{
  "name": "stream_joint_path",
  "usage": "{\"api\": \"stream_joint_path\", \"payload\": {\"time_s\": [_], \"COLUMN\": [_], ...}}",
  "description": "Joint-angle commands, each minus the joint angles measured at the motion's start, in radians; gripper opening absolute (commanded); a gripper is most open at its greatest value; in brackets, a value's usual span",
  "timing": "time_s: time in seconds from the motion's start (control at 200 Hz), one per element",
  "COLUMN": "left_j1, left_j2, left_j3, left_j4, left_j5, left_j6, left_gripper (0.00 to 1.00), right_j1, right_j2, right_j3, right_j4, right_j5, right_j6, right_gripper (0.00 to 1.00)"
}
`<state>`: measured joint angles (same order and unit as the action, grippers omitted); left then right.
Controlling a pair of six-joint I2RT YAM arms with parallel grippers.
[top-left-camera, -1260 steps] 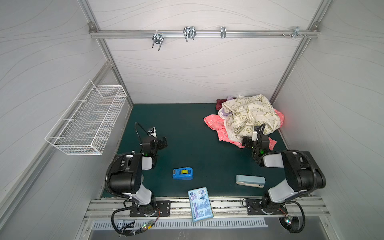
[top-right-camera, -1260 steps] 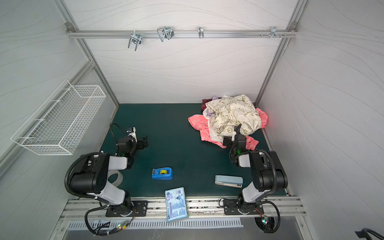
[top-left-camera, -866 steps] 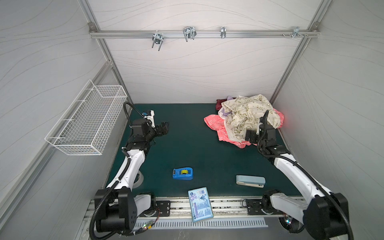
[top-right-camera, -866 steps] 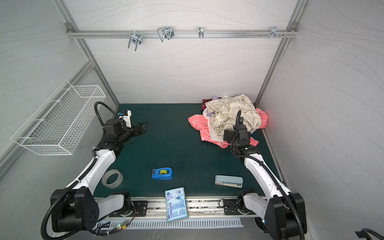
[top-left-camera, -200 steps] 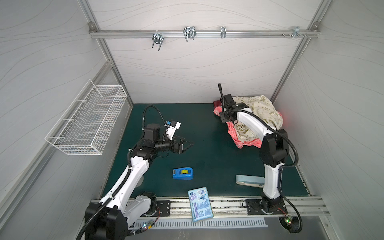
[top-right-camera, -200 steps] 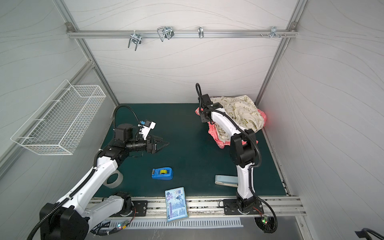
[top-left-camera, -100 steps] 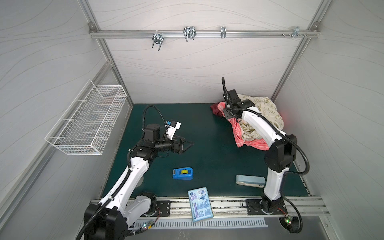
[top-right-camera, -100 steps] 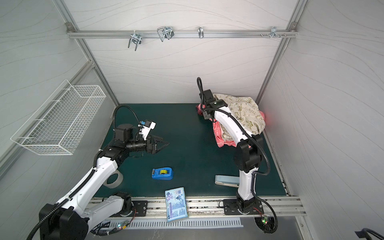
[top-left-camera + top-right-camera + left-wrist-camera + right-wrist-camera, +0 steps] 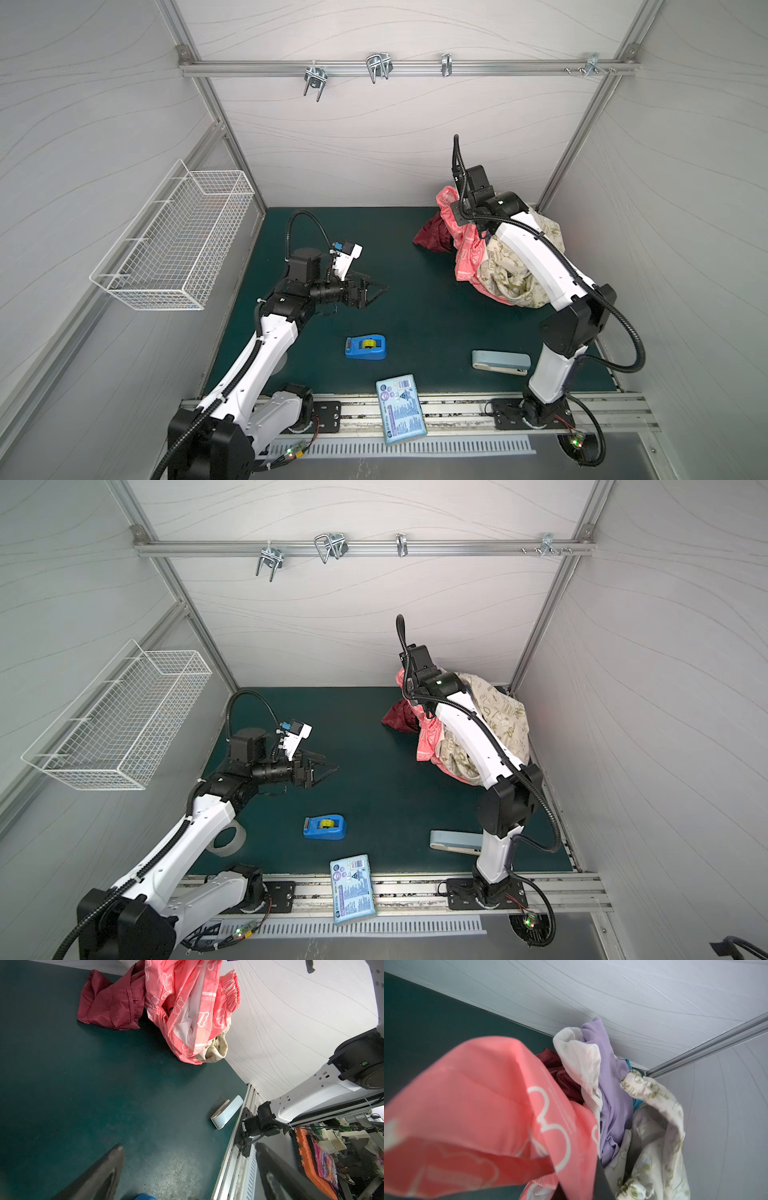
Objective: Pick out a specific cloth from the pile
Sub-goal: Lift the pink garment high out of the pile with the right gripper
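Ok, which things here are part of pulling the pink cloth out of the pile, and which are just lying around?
Part of the job: pink cloth, pile.
Just lying about: tape dispenser, stapler, blue packet, tape roll, wire basket.

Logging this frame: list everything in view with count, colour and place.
coral-pink cloth: 1, coral with white outline print, held up over the pile, back right.
cream cloth: 1, cream with olive print, on the pile.
maroon cloth: 1, maroon, pile's left edge.
lilac cloth: 1, lilac, inside the pile.
white cloth: 1, white, beside the lilac one.
tape dispenser: 1, blue, centre front.
stapler: 1, pale blue, front right.
tape roll: 1, clear, front left.
packet: 1, light blue, front edge.
wire basket: 1, white, left wall.
clips: 4, silver, back rail.
mat: 1, dark green, table top.
left gripper: 1, black, open, left of centre.
right gripper: 1, black, shut on the coral-pink cloth.
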<state>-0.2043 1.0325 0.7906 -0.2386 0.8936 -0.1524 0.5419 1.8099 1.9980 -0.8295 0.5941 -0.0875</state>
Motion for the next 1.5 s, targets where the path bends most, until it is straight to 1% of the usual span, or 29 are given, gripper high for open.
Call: {"api": "stream_joint_path", "payload": {"time_s": [0.0, 0.13, 0.265, 0.275, 0.305, 0.52, 0.736, 0.956, 1.111, 1.171, 1.186, 1.236, 1.306, 1.411, 1.496], "left_j1": [-0.005, -0.006, -0.006, -0.007, -0.008, -0.007, -0.008, -0.007, -0.007, -0.008, -0.007, -0.008, -0.007, -0.007, -0.008], "left_j2": [-0.02, -0.02, -0.02, -0.02, -0.019, -0.017, -0.01, -0.006, -0.004, -0.003, -0.003, -0.003, -0.002, 0.001, 0.004], "left_j3": [0.004, 0.004, 0.004, 0.005, 0.005, 0.004, 0.008, 0.009, 0.009, 0.01, 0.01, 0.011, 0.01, 0.013, 0.016], "left_j4": [0.012, 0.011, 0.01, 0.01, 0.009, 0.007, 0.003, -0.001, 0.0, -0.001, -0.001, -0.001, 0.001, 0.001, -0.004], "left_j5": [0.001, 0.0, -0.003, -0.003, -0.003, -0.008, -0.009, -0.012, -0.013, -0.013, -0.013, -0.014, -0.014, -0.015, -0.015], "left_j6": [0.019, 0.02, 0.022, 0.023, 0.024, 0.025, 0.028, 0.03, 0.027, 0.03, 0.029, 0.03, 0.029, 0.027, 0.03], "left_gripper": [0.99, 0.99, 0.99, 0.99, 0.99, 0.99, 0.99, 0.99, 0.99, 0.99, 0.99, 0.99, 0.99, 0.99, 0.99], "right_j1": [0.012, -0.007, -0.033, -0.034, -0.037, -0.082, -0.131, -0.138, -0.14, -0.146, -0.149, -0.166, -0.208, -0.296, -0.325], "right_j2": [-0.06, -0.034, -0.022, -0.021, -0.021, -0.004, -0.017, -0.047, -0.057, -0.064, -0.067, -0.08, -0.106, -0.143, -0.159], "right_j3": [0.102, 0.182, 0.252, 0.256, 0.267, 0.355, 0.394, 0.407, 0.455, 0.445, 0.439, 0.395, 0.295, 0.184, 0.159], "right_j4": [0.128, 0.11, 0.104, 0.105, 0.111, 0.119, 0.127, 0.178, 0.174, 0.154, 0.149, 0.13, 0.112, 0.083, 0.101], "right_j5": [0.072, 0.091, 0.082, 0.081, 0.083, 0.089, 0.079, 0.066, 0.046, 0.053, 0.053, 0.056, 0.044, -0.074, -0.129], "right_j6": [-0.057, -0.07, -0.07, -0.095, -0.107, -0.126, -0.107, -0.09, -0.084, -0.084, -0.057, -0.039, 0.02, 0.149, 0.188], "right_gripper": [0.0, 0.0, 0.0, 0.0, 0.0, 0.0, 0.0, 0.0, 0.0, 0.0, 0.0, 0.0, 0.0, 0.0, 0.0]}}
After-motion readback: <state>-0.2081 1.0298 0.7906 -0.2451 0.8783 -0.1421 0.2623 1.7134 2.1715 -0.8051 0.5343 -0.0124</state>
